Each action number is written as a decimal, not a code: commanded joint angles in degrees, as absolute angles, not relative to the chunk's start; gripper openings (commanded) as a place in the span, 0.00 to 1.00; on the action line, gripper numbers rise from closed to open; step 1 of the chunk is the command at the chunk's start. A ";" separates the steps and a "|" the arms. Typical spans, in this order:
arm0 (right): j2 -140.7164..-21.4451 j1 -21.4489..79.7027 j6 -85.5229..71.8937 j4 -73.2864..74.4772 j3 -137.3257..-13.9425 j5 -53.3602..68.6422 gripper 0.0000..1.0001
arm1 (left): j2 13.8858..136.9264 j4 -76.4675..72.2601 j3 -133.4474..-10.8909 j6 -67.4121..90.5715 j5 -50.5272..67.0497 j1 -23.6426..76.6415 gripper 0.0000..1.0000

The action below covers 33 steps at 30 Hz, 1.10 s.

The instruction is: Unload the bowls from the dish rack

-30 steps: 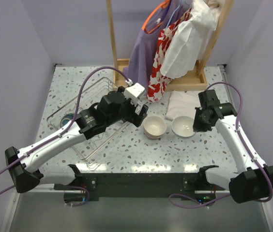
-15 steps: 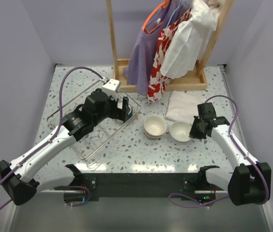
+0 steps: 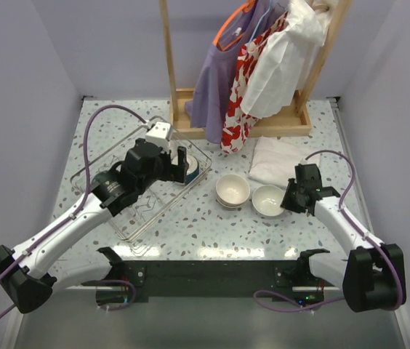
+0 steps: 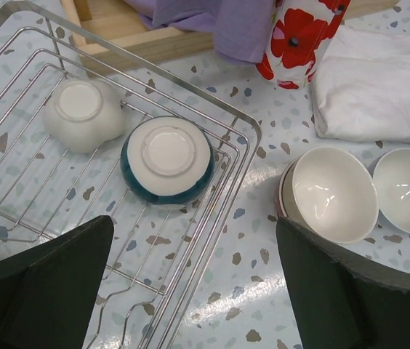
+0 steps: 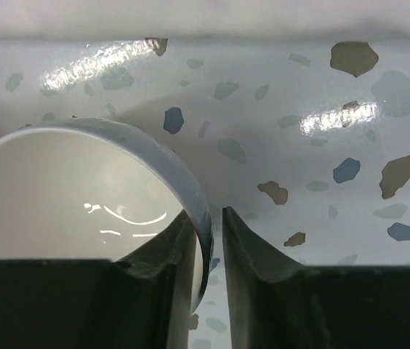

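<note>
The silver wire dish rack [image 3: 110, 211] stands at the left and also shows in the left wrist view [image 4: 16, 182]. Two upturned bowls lie in it: a white bowl with a teal band [image 4: 167, 161] and a beige-white bowl [image 4: 81, 115]. My left gripper [image 3: 179, 163] hovers over the rack's right corner, open and empty [image 4: 201, 291]. On the table stand a stack of bowls [image 3: 232, 190] with a white one on top [image 4: 334, 193], and a single white bowl [image 3: 267, 200]. My right gripper [image 3: 289, 199] is opening at that bowl's right rim [image 5: 190, 196], one finger inside and one outside.
A wooden clothes stand [image 3: 243, 125] hung with purple, red-flowered and white garments stands at the back. A folded white cloth [image 3: 274, 161] lies just behind the single bowl. Purple walls close in the left and right sides.
My left arm has drawn back left from the bowl stack to above the rack. My right gripper has shifted the white bowl a little left and nearer.
</note>
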<state>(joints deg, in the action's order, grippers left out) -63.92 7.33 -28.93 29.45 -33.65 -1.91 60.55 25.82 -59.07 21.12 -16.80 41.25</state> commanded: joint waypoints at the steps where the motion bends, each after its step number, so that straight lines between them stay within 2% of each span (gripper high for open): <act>1: -61.26 7.12 -28.56 26.89 -32.96 -2.55 0.37 | 59.41 24.43 -58.10 23.90 -18.46 40.87 1.00; 3: -59.86 7.12 -28.74 28.82 -33.48 -3.16 0.47 | 59.76 24.61 -58.01 24.61 -18.54 40.78 1.00; 4: -58.20 7.12 -28.83 29.61 -34.27 -3.60 0.57 | 59.77 24.61 -57.92 24.78 -18.63 40.69 1.00; 7: -54.68 7.12 -28.83 33.39 -36.55 -4.92 0.71 | 60.38 24.52 -57.92 25.75 -18.55 40.43 1.00; 10: -51.78 7.21 -28.74 37.34 -39.36 -6.06 0.82 | 61.17 24.17 -57.92 26.80 -18.02 39.99 1.00; 15: -48.78 7.12 -28.74 40.78 -44.28 -6.50 0.91 | 62.66 22.94 -57.48 29.09 -16.18 38.24 1.00; 29: -49.48 7.21 -25.75 33.14 -48.25 7.21 0.94 | 66.88 18.73 -52.83 34.98 -3.62 26.29 1.00; 33: -49.75 7.38 -24.61 32.43 -48.43 8.17 0.94 | 69.78 13.72 -49.84 37.96 7.79 20.32 1.00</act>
